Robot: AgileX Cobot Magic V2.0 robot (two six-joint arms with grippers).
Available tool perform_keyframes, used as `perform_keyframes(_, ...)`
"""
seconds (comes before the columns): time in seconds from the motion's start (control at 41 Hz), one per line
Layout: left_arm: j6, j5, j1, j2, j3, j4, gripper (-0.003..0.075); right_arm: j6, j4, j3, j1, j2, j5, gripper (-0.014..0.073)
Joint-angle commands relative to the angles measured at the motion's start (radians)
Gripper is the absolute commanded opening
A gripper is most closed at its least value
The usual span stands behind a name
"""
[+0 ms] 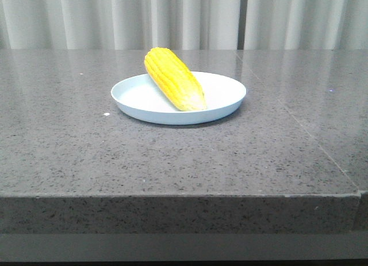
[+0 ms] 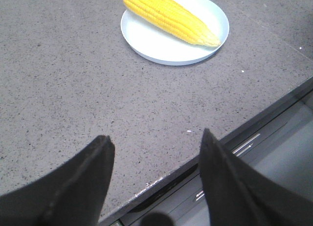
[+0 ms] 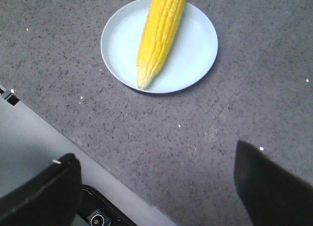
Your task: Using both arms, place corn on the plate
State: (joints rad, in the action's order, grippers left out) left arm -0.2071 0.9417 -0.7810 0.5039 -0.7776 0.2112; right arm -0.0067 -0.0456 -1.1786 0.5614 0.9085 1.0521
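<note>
Looking across the grey speckled table (image 1: 172,162) from the front, neither arm shows at all; only the wrist cameras catch the black claws, and there just the finger ends, with the rest cut off by the edge of the picture. The thick end of the corn (image 1: 173,79) juts past the far rim of the plate (image 1: 132,99), and in both wrist views that end runs out of the picture, so how far it overhangs is hard to make out from there.

The left gripper (image 2: 156,140) is partly open, its two dark fingers apart with bare tabletop and the table's front edge showing between them. It holds nothing and touches nothing I can see. The right gripper (image 3: 159,162) is spread wide, one finger over the table's edge and the other over the stone, nothing between them.

The corn lies across the plate on a slant, its paler tapered tip resting just inside the near rim. Plate and cob sit toward the middle of the table, well away from both claws. White curtains (image 1: 190,18) hang behind.
</note>
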Motion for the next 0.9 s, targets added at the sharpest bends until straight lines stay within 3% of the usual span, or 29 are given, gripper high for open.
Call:
perform_keyframes(0.0,-0.013,-0.075,-0.007,0.006,-0.024,0.011,0.0389,-0.014,0.028,0.045,0.000,-0.097,-0.055,0.0654)
perform_keyframes(0.317,-0.013,-0.079,-0.007,0.006,-0.024,0.012,0.0389,-0.014,0.046,0.208,0.000,-0.341,-0.049,0.0654)
perform_keyframes(0.733,0.050,-0.086,-0.007,0.006,-0.024,0.016,0.0386,-0.014,0.065,0.238,0.000,-0.371,-0.046,0.0651)
perform_keyframes(0.83,0.050,-0.086,-0.007,0.006,-0.022,0.016,0.0382,-0.014,0.065,0.238,0.000,-0.371,-0.046,0.0584)
perform_keyframes(0.879,0.050,-0.086,-0.007,0.006,-0.022,0.016,0.0363,-0.014,0.065,0.238,0.000,-0.371,-0.046,0.0497)
